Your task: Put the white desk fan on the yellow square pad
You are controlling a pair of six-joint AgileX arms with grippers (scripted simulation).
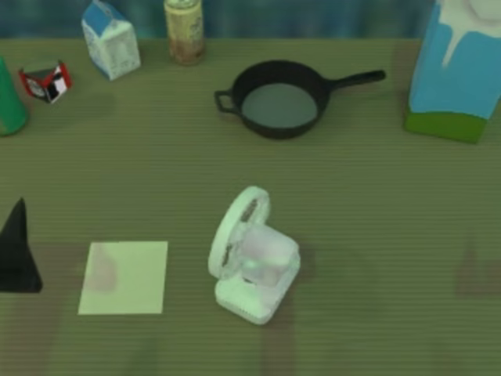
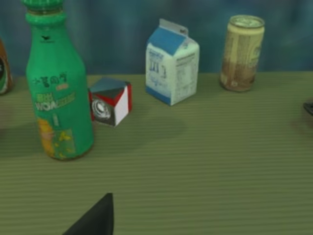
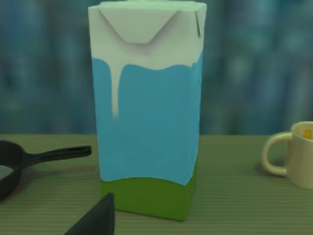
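White plastic makes up the white desk fan [image 1: 254, 257], which stands near the table's [image 1: 376, 235] front middle, just right of the yellow square pad [image 1: 124, 277] and not touching it. I judge it light, stiff and smooth, so likely to slip; the ring grille looks too thin to squeeze, and the boxy translucent body or flat base offers flatter faces to pinch. Its weight probably sits high, so a low grip may let it tip.

The pad lies flat and bare, a thin sheet that could slide if the fan drags across it, so a lift and a set-down looks safer.

My left gripper [image 1: 17, 251] shows as a dark tip at the top view's left edge, the pad lying between it and the fan; I cannot tell whether its fingers are parted. My right gripper [image 3: 95, 218] appears only as a dark tip in its wrist view, state unknown.

Open table surrounds the fan. The skillet [image 1: 278, 99], milk carton [image 1: 110, 37], can [image 1: 185, 30], cube [image 1: 46, 81], green bottle [image 2: 57, 85] and tall blue carton [image 1: 458, 70] stand well apart at the back.
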